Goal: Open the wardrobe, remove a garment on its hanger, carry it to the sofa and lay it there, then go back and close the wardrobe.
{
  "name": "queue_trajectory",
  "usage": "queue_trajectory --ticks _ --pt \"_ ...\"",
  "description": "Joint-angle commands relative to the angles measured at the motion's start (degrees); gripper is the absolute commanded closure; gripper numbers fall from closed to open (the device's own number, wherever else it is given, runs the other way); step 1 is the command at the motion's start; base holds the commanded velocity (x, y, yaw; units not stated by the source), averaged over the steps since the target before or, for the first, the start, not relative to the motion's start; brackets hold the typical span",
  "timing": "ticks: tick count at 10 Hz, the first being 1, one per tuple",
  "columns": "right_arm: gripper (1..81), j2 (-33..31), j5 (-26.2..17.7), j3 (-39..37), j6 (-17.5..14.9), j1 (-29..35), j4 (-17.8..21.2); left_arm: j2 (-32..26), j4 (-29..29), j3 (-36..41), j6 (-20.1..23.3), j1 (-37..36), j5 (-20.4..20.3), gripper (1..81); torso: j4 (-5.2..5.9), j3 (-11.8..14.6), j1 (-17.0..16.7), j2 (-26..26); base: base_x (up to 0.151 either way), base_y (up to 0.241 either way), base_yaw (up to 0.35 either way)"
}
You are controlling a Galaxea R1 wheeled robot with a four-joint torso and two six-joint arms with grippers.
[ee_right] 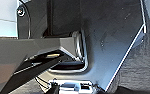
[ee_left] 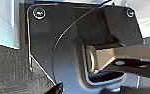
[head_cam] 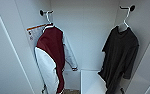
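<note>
Wardrobe (head_cam: 91, 37) is seen open; the garment (head_cam: 121, 57) is hung on its hanger (head_cam: 126, 18) from the right-wall hook, opposite a maroon jacket (head_cam: 52, 52). Both grippers are open and empty, and the garment is away from them.

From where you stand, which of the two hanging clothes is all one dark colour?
The black shirt, hanging on the pale hanger on the right side of the open wardrobe. The maroon jacket on the left has white sleeves.
</note>
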Motion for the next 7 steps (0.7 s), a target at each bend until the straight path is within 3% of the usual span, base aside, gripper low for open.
queue_trajectory --ticks 1,5,7 --pt "1.0 0.1 -3.7 -0.4 0.3 1.8 0.2 -0.2 0.4 0.2 -0.2 -1.7 3.1 1.0 0.0 0.0 0.0 0.0 0.09 0.0 0.0" --pt "1.0 0.2 -3.7 -0.5 0.2 1.6 -0.1 -0.2 0.4 0.2 -0.2 -1.7 3.1 1.0 0.02 0.0 0.0 0.0 0.077 0.0 0.0" --pt "1.0 0.2 -3.6 -0.4 0.1 1.5 -0.2 0.0 0.3 0.2 -0.2 -1.7 3.1 1.0 0.02 0.0 0.0 0.0 0.0 0.0 0.0"
